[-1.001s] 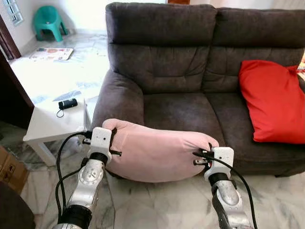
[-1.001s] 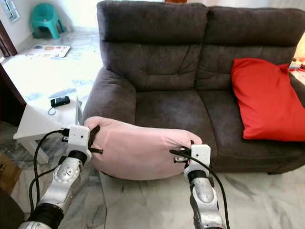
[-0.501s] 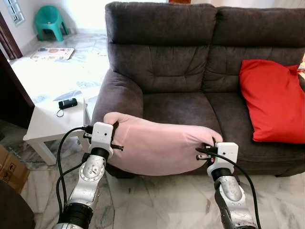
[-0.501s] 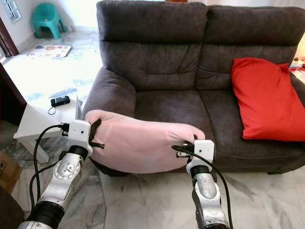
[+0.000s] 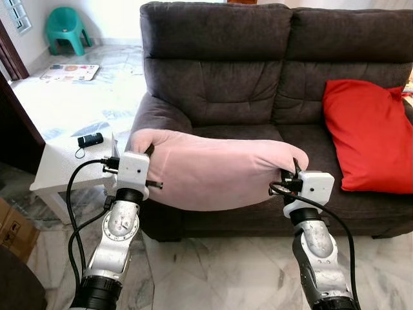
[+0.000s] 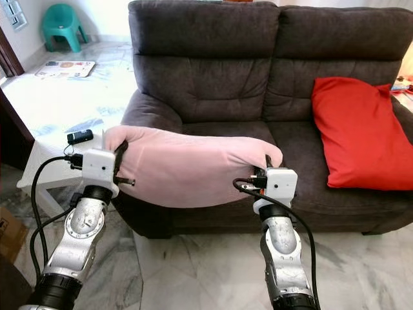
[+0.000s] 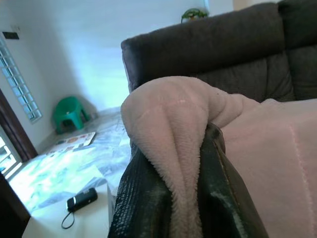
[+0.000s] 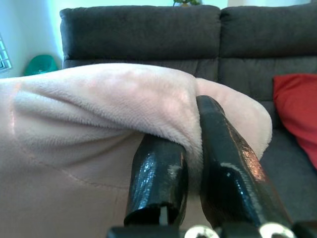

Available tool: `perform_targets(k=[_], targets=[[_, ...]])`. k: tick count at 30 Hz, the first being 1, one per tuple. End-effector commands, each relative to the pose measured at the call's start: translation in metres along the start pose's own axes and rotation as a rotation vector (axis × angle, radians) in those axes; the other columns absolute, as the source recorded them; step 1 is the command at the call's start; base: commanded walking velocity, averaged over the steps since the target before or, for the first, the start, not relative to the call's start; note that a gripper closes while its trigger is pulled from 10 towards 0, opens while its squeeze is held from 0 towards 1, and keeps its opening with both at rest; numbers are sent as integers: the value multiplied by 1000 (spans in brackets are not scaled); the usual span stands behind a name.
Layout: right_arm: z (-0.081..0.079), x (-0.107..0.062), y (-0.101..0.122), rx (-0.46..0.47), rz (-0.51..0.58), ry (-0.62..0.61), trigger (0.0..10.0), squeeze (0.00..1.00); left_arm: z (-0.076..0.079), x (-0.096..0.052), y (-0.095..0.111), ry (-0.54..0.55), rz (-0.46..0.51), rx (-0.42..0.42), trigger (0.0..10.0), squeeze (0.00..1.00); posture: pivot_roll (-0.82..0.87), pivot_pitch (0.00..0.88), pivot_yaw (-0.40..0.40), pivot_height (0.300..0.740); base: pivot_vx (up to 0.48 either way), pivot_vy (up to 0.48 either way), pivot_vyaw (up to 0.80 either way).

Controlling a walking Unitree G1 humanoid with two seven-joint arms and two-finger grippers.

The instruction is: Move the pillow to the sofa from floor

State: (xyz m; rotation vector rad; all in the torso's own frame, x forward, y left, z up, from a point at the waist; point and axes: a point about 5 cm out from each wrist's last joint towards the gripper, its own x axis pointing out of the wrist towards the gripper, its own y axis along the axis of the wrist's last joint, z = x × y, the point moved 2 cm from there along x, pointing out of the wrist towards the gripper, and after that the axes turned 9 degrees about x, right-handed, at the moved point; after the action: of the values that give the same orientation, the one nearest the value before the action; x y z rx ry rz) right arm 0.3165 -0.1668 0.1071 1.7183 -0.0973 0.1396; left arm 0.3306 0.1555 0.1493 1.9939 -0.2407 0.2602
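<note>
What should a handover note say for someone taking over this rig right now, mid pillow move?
Left gripper: shut on the left end of the pink pillow, fabric pinched between its fingers.
Right gripper: shut on the pillow's right end, fingers clamped over a fold.
Pillow: off the floor, held level between both arms in front of the dark sofa, about seat height, over the seat's front edge.
Red cushion leans on the sofa's right seat; the left seat is free.
Done: pick-up and lift.
Left: carry forward over the left seat, lower, open both grippers, withdraw.
</note>
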Motion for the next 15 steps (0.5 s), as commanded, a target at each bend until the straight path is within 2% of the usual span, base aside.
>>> perform_targets(k=[1, 3, 15], targets=[[7, 5, 24, 6, 97, -39, 10000, 0, -15, 3, 8, 72, 29, 20, 10000, 0, 81, 0, -44, 740, 0, 0, 0], [7, 6, 26, 6, 102, -40, 10000, 0, -16, 3, 8, 78, 27, 23, 10000, 0, 80, 0, -45, 740, 0, 0, 0], [2, 8, 28, 10, 96, -28, 10000, 0, -15, 5, 11, 77, 29, 20, 10000, 0, 81, 0, -48, 740, 282, 0, 0]])
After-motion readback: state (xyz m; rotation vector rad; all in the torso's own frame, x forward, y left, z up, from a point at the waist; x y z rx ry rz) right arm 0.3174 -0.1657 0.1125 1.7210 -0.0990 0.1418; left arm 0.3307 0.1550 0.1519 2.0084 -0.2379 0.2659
